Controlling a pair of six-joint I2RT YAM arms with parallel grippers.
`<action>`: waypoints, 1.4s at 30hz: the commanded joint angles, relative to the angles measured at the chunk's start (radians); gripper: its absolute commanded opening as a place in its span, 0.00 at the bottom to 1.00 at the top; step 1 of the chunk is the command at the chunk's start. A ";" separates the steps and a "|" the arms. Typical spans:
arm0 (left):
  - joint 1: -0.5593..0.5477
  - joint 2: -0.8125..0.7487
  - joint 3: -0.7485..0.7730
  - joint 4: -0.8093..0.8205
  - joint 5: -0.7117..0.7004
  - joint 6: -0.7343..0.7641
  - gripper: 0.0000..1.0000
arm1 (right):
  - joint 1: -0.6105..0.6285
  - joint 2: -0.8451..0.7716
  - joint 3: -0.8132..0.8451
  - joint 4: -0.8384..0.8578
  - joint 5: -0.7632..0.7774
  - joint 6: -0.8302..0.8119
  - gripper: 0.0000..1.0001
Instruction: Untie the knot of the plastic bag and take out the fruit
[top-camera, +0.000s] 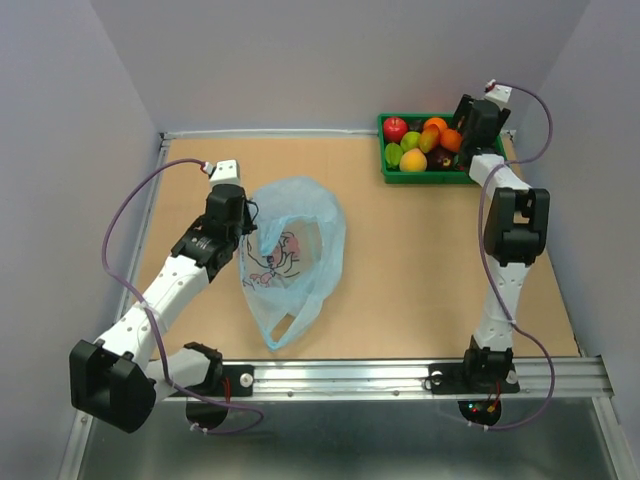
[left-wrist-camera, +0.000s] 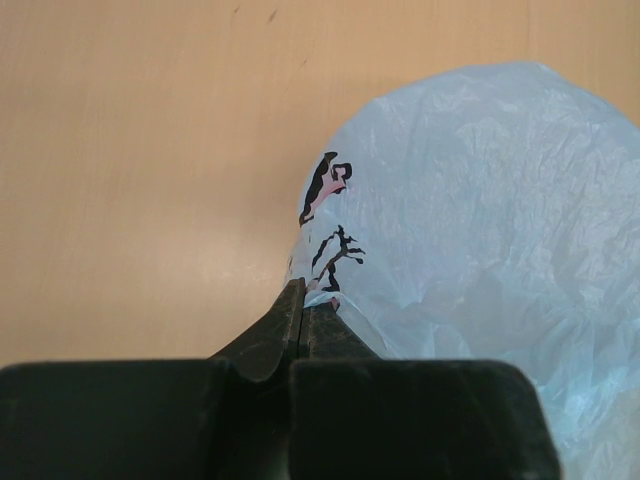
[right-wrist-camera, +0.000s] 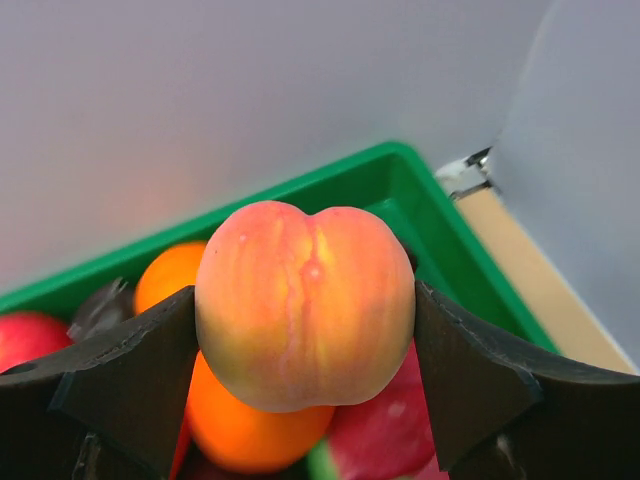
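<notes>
The light blue plastic bag (top-camera: 297, 250) with its pink-red print lies crumpled left of the table's middle. My left gripper (top-camera: 248, 232) is at its left edge, shut on a fold of the printed film (left-wrist-camera: 325, 245); the pinched fingertips (left-wrist-camera: 297, 300) meet with plastic between them. I see no knot; a loose handle loop (top-camera: 283, 332) trails toward the near edge. At the far right my right gripper (top-camera: 465, 130) hangs over the green tray (top-camera: 384, 155), shut on a peach (right-wrist-camera: 305, 300) held between both pads. Other fruit (top-camera: 418, 140) lies in the tray.
The tray's green rim (right-wrist-camera: 400, 175) sits against the back wall near the right corner. Under the peach are an orange (right-wrist-camera: 250, 430) and a red fruit (right-wrist-camera: 400, 430). Grey walls close the table on three sides, and a metal rail (top-camera: 400, 375) runs along the near edge.
</notes>
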 joint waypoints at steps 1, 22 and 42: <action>0.011 0.011 -0.010 0.037 0.019 0.015 0.00 | -0.026 0.072 0.197 0.031 -0.031 -0.006 0.12; 0.039 0.024 -0.009 0.037 0.067 0.011 0.00 | -0.056 0.073 0.128 0.063 -0.016 -0.003 1.00; 0.042 -0.125 -0.028 0.044 0.056 -0.006 0.16 | -0.054 -0.850 -0.474 -0.142 -0.137 0.085 1.00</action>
